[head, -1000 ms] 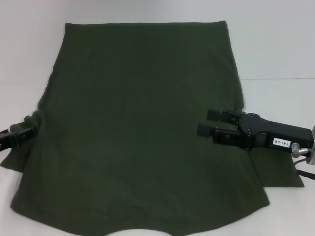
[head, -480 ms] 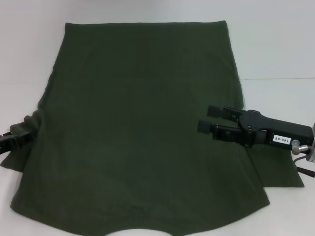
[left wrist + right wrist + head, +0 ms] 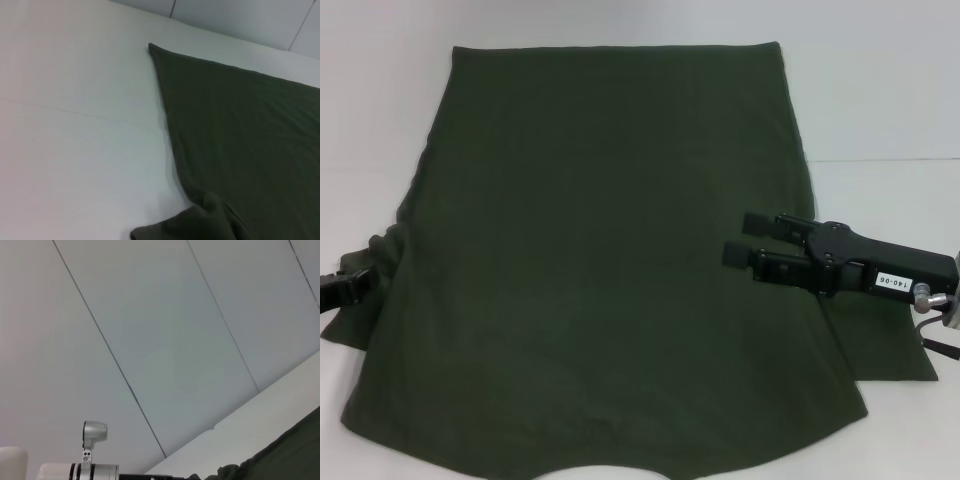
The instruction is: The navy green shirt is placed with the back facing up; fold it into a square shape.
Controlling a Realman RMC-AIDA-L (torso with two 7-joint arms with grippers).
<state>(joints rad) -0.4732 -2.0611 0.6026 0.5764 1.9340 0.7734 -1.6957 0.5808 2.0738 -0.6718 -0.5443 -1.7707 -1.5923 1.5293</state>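
Observation:
The navy green shirt [image 3: 610, 250] lies spread flat on the white table [image 3: 880, 110], plain side up, hem at the far end. Its left sleeve is bunched up near my left gripper [image 3: 342, 288], which shows only partly at the left edge beside that sleeve. My right gripper [image 3: 745, 238] hovers open over the shirt's right side, fingertips pointing left, nothing between them. The left wrist view shows the shirt [image 3: 240, 140] with its far corner and a rumpled fold. A sliver of shirt [image 3: 295, 452] appears in the right wrist view.
White table surface [image 3: 75, 125] surrounds the shirt on the left, right and far sides. A panelled white wall [image 3: 160, 340] stands behind the table. The shirt's right sleeve [image 3: 895, 345] lies flat under the right arm.
My left gripper has started closing on the bunched sleeve. The right gripper has stayed where it was, still open. The shirt has stayed put.

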